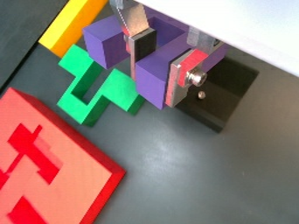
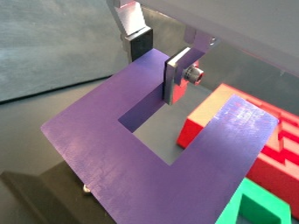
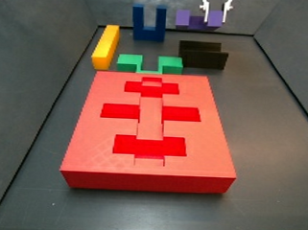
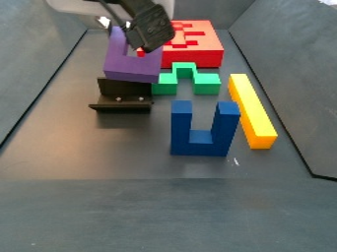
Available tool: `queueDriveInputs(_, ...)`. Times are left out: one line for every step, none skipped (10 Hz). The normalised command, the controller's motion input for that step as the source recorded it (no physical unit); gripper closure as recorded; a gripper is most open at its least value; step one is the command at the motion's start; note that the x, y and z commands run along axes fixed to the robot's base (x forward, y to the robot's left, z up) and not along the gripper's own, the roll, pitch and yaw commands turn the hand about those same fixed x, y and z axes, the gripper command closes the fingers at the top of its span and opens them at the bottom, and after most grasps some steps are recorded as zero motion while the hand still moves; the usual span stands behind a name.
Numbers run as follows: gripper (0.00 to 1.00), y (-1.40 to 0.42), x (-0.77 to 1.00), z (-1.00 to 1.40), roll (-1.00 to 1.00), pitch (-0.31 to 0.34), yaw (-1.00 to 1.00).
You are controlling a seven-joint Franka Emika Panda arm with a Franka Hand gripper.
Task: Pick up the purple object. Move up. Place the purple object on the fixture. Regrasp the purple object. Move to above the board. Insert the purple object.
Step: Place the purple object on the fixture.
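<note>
The purple object point(image 1: 152, 92) is a U-shaped block held in the air above the fixture point(image 4: 122, 96). My gripper point(image 1: 163, 59) is shut on one prong. One dark pad is in the slot and the other plate is on the prong's outer face, as both wrist views show point(image 2: 158, 57). The black fixture point(image 1: 233, 83) lies beneath and behind the block point(image 3: 189, 20). The red board point(image 3: 150, 126) lies beyond the green block, with recesses in its top.
A green notched block point(image 4: 188, 77) lies between the fixture and the board. A yellow bar point(image 4: 250, 108) lies beside it. A blue U-shaped block point(image 4: 202, 123) stands upright near the fixture. Grey walls enclose the floor.
</note>
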Motion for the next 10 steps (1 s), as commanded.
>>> queueDriveInputs(1.0,0.0,0.87,-0.01,-0.51,0.334,-0.11)
queueDriveInputs(1.0,0.0,0.85,-0.07,-0.45,0.406,-0.1)
queueDriveInputs(1.0,0.0,0.87,-0.1,-0.39,0.434,-0.11)
queueDriveInputs(1.0,0.01,0.91,-0.12,-0.34,0.38,-0.11)
queueDriveInputs(1.0,0.15,0.95,-0.18,-0.34,0.189,-0.12)
queueDriveInputs(1.0,0.25,0.96,-0.21,-0.28,0.134,-0.05)
queueDriveInputs(1.0,0.26,1.0,-0.19,-0.26,0.131,-0.03)
queueDriveInputs(1.0,0.25,0.92,-0.13,-0.27,0.04,0.0)
queueDriveInputs(1.0,0.15,0.84,-0.11,-0.23,0.0,0.0)
queueDriveInputs(1.0,0.0,0.96,-0.21,-0.09,0.0,0.0)
